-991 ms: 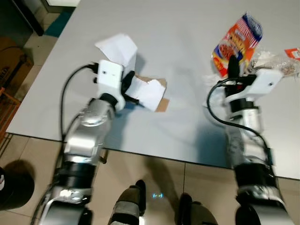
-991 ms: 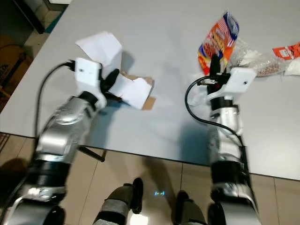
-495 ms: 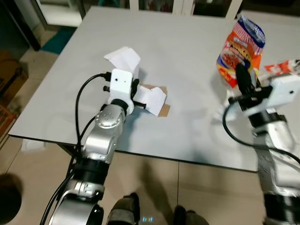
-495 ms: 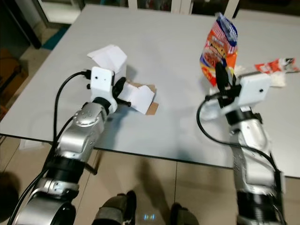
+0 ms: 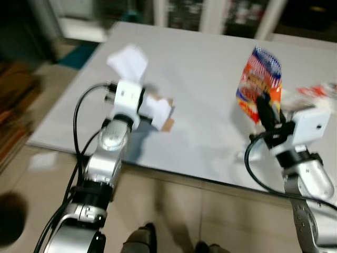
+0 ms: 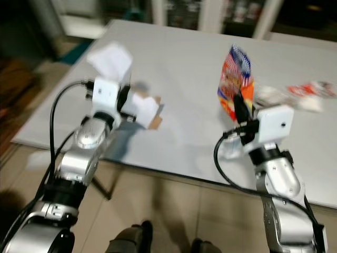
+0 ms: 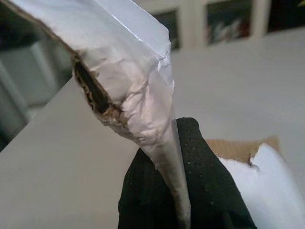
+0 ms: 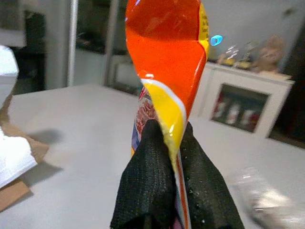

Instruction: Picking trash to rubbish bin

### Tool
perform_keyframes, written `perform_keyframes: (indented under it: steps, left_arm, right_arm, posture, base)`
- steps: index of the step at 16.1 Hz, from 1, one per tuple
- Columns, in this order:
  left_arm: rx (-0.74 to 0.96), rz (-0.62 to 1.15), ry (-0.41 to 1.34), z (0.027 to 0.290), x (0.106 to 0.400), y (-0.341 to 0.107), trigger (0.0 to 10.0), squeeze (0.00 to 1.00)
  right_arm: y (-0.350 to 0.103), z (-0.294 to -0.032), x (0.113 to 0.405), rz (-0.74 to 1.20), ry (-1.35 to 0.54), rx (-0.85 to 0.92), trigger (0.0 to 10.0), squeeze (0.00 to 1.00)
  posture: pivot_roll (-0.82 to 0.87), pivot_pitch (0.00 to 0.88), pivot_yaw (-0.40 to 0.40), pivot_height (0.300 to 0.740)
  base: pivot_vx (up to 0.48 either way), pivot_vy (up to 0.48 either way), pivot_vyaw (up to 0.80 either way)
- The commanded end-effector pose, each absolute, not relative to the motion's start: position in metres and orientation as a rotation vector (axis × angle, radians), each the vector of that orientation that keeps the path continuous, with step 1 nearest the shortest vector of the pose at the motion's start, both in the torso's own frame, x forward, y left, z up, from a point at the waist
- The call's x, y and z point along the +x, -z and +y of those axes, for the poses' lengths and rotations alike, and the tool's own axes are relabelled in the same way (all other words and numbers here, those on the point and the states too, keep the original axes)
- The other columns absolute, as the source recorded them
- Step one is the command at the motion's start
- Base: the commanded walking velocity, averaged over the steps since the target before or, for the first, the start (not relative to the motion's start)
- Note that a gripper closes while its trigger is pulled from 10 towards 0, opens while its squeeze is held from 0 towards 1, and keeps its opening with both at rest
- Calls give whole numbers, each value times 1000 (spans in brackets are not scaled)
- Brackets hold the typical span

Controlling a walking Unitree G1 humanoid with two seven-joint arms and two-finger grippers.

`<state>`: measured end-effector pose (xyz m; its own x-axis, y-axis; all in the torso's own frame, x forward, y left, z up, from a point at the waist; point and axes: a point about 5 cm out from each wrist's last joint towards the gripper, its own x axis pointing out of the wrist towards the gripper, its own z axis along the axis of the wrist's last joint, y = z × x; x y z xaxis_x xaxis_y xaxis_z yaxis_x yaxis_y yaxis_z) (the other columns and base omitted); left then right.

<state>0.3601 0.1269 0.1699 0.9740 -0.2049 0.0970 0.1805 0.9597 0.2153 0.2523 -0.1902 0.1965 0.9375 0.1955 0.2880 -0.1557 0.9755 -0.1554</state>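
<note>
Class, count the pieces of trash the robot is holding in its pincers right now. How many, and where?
2. A white torn paper box is clamped in the left pincer; an orange snack bag is in the right pincer. More wrappers lie on the table.

We count one torn white cardboard box (image 5: 150,103) pinched between the left fingers (image 7: 190,191) and one orange snack bag (image 5: 259,83) pinched between the right fingers (image 8: 147,191). Beyond the right fingers on the desk (image 5: 205,68) we count two more blurred wrappers (image 6: 308,89), one clear and one red-and-white.
</note>
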Motion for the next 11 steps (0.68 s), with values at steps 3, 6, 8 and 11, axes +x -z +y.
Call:
perform_keyframes:
  steps: [3, 6, 8, 11]
  left_arm:
    - [165, -147, 219, 107, 360, -171, 10000, 0]
    - [137, -174, 231, 99, 363, -177, 10000, 0]
    - [127, -170, 218, 101, 366, -177, 10000, 0]
    - [108, -159, 220, 97, 365, -174, 10000, 0]
  right_arm:
    - [-198, -181, 250, -305, -177, -159, 10000, 0]
    - [-212, -181, 258, -361, -124, -162, 10000, 0]
    - [-214, -185, 259, -373, -60, -149, 10000, 0]
    - [-208, -187, 257, -360, 0, -122, 10000, 0]
  posture:
    - [93, 92, -10, 740]
    - [93, 86, -10, 740]
    - [95, 72, -16, 740]
    - [94, 76, -21, 740]
  base:
    - [0, 0, 800]
    - [0, 0, 800]
    - [0, 0, 800]
    - [0, 0, 800]
